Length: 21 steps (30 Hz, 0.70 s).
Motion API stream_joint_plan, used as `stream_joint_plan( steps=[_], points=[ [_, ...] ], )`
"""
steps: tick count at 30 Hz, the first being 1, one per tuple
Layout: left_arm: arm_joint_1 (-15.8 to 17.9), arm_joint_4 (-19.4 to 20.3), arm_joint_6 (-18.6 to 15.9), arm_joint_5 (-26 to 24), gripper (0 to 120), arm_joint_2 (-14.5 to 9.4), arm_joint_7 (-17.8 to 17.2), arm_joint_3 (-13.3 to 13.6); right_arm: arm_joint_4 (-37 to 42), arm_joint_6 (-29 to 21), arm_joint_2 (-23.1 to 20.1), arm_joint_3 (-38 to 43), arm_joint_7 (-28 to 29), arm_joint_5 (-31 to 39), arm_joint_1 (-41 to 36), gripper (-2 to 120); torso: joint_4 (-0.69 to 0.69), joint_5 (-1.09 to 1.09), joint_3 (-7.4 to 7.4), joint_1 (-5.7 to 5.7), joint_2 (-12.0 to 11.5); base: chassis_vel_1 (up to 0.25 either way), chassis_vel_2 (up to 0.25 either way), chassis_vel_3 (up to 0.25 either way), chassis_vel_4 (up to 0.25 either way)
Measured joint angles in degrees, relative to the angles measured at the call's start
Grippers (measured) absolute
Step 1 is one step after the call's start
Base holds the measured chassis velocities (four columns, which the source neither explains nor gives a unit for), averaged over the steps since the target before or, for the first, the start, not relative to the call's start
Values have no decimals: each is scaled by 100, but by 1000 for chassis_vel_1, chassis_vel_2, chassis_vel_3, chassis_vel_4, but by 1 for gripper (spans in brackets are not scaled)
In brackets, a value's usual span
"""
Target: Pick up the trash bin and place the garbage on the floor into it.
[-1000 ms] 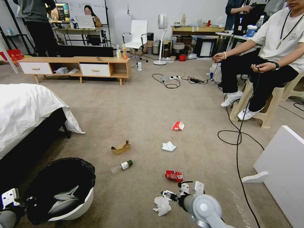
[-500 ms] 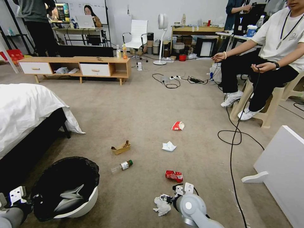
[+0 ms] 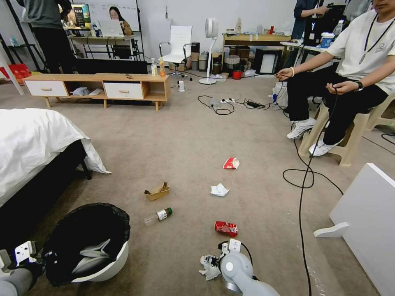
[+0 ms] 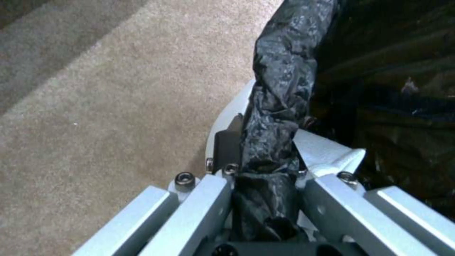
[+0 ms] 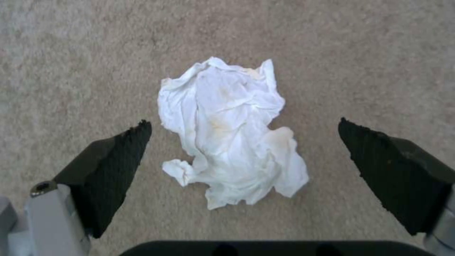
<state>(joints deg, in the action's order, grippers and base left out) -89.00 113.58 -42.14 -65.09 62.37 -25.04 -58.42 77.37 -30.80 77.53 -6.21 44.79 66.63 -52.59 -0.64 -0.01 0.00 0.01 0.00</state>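
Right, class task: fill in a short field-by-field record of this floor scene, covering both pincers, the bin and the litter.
left pincer: shut on the trash bin rim, bag included
right pincer: open, either side of the crumpled tissue
bin: tilted, by the bed
litter on carpet: red can, bottle, cardboard tray, second tissue, red-and-white packet

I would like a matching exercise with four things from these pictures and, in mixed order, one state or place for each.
Things:
1. trash bin
2. crumpled tissue
3. crushed red can
4. left gripper

States:
A. jaws shut on the bag-lined rim
B. lies between the open jaws of the right gripper
C. held tilted at its rim
D. lies on the carpet, just beyond the right gripper

Pairs: 1-C, 2-B, 3-D, 4-A
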Motion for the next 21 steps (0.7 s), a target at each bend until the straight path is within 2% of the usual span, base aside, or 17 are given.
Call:
stream_joint_plan(
  steps=[15, 21],
  points=[
    [-28, -9, 0, 26, 1, 34, 45, -49, -436, 104, 151, -150, -122, -293, 91, 100, 0, 0, 0, 0, 0, 0, 0, 0, 0],
    [-36, -21, 0, 41, 1, 41, 58, -55, -561, 142, 156, -246, -192, -373, 119, 95, 0, 0, 0, -1, 0, 0, 0, 0, 0]
  ],
)
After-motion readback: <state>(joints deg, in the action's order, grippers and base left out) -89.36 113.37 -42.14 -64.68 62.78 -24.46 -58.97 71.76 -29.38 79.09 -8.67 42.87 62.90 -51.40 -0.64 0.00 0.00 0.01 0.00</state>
